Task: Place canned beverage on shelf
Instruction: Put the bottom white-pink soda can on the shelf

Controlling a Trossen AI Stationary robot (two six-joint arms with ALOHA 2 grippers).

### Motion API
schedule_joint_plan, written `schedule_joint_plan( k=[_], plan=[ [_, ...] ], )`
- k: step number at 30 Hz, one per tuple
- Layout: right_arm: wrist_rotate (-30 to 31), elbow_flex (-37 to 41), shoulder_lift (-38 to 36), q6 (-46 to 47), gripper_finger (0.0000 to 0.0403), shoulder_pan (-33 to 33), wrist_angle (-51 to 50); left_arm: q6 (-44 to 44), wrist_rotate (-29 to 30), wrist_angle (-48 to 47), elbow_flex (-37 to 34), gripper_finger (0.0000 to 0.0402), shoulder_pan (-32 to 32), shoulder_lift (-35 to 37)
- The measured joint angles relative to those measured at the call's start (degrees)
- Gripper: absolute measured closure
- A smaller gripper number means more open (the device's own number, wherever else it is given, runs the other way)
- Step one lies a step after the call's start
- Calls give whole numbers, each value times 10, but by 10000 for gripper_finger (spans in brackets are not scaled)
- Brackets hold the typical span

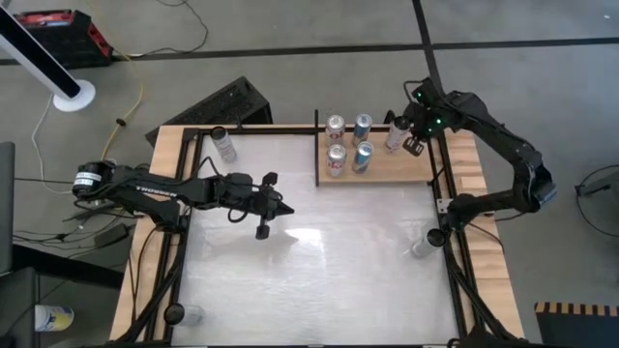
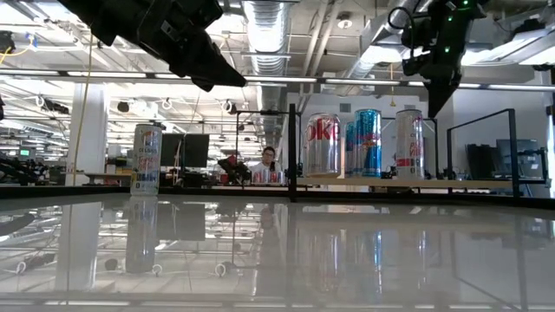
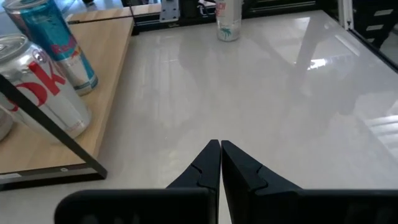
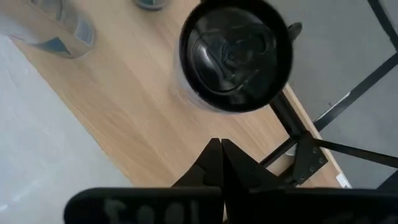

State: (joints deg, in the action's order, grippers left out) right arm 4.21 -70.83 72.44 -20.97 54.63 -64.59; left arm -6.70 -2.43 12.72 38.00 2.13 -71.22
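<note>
1. High view: the right gripper [image 1: 414,145] hovers at the shelf's [image 1: 406,170] far right end, just beside the tall can [image 1: 396,135] standing there; whether its fingers are parted does not show from above. Four more cans [image 1: 349,143] stand in a square on the board. The left gripper [image 1: 284,208] waits over the bare table [image 1: 319,271], and three last cans stand off the shelf, near the table's far left and near left corners and by its right edge.

2. Low view: the shelf cans stand upright in a tight row, the tall can [image 2: 408,144] just left of the right gripper's fingertips. Any sideways swing on lifting away could clip it and topple it into its neighbours.

3. Left wrist view: the left gripper's fingers [image 3: 208,163] are pressed together, holding nothing. One can [image 3: 228,20] off the shelf stands well ahead, sealed like the rest. The shelf's black rail [image 3: 56,134] lies close by, a likely snag for a low reach.

4. Right wrist view: the right gripper's fingers [image 4: 233,165] meet at their tips, empty. The tall can [image 4: 235,56] sits close to the board's edge and rail [image 4: 280,106], so a nudge could push it off.
</note>
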Motion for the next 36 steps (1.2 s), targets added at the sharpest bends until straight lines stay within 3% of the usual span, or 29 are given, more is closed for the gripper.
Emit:
schedule_joint_plan(
  k=[7,14,23,36],
  plan=[
    [-6,9,0,-2,376,2,18,-8,2,0,0,402,-1,0],
    [-19,9,0,3,388,2,64,-9,2,0,0,402,-1,0],
    [-42,9,0,16,384,2,16,-13,2,-4,0,402,-1,0],
    [-63,9,0,26,384,2,99,9,-1,-4,0,402,-1,0]
  ],
)
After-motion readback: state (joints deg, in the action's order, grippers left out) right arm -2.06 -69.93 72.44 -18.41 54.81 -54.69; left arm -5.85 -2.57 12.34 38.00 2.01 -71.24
